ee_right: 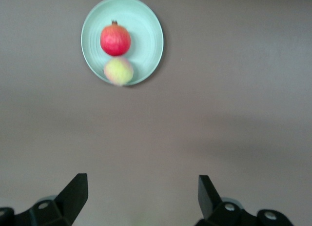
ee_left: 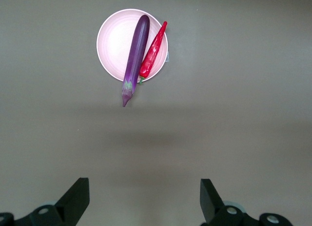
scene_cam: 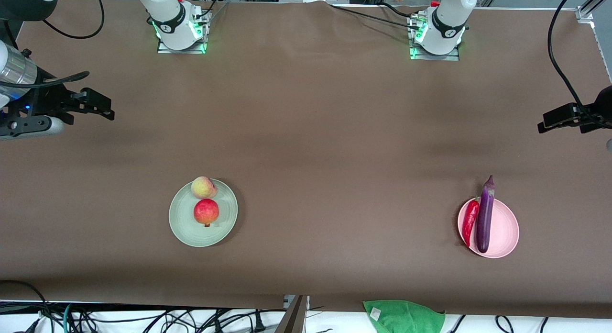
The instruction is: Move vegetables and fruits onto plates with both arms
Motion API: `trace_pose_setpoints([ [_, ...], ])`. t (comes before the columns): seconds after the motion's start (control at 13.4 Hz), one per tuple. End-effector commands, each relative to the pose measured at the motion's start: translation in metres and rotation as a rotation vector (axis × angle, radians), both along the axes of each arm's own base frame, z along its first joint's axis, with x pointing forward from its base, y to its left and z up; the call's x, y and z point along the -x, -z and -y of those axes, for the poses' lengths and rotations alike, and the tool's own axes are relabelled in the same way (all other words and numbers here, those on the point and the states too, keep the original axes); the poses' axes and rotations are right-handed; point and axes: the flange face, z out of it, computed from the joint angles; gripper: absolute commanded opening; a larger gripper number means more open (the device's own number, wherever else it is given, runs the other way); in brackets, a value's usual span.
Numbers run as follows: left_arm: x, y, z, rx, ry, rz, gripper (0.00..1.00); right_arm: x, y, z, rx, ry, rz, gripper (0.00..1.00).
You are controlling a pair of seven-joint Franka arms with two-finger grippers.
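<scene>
Front view: peach (scene_cam: 202, 187) and pomegranate (scene_cam: 206, 212) on mint plate (scene_cam: 184, 227); eggplant (scene_cam: 485, 218) and chili (scene_cam: 470, 220) on pink plate (scene_cam: 508, 232). Left gripper (ee_left: 145, 199) and right gripper (ee_right: 142, 196) hang over bare surface (scene_cam: 334, 156), fingers apart, empty.

**Produce sorted onto two plates, arms parked at the ends**

Mint green plate (scene_cam: 183, 227) toward the right arm's end holds the peach (scene_cam: 202, 187) at its rim and the red fruit (scene_cam: 206, 211) touching it, nearer the camera. Pink plate (scene_cam: 505, 232) toward the left arm's end holds the eggplant (scene_cam: 485, 217) and chili pepper (scene_cam: 470, 216) side by side, eggplant stem overhanging the rim. Brown surface (scene_cam: 334, 156). Right gripper (scene_cam: 101, 107) and left gripper (scene_cam: 554, 120) hang over the surface's ends. Green cloth (scene_cam: 404, 316) at the near edge.
</scene>
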Motion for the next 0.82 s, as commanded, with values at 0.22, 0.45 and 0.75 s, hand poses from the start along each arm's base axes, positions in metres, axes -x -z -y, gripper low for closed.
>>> trace_pose_setpoints([
  [0.22, 0.002, 0.009, -0.005, -0.020, -0.014, -0.019, 1.00, 0.010, -0.005, 0.035, -0.010, 0.009, -0.026, 1.00],
  [0.45, 0.001, 0.009, -0.002, -0.021, -0.012, -0.021, 1.00, 0.006, -0.002, 0.034, -0.006, 0.007, -0.022, 1.00],
  [0.75, 0.001, 0.008, -0.002, -0.021, -0.015, -0.019, 1.00, 0.000, 0.007, 0.030, -0.004, 0.009, -0.027, 1.00],
])
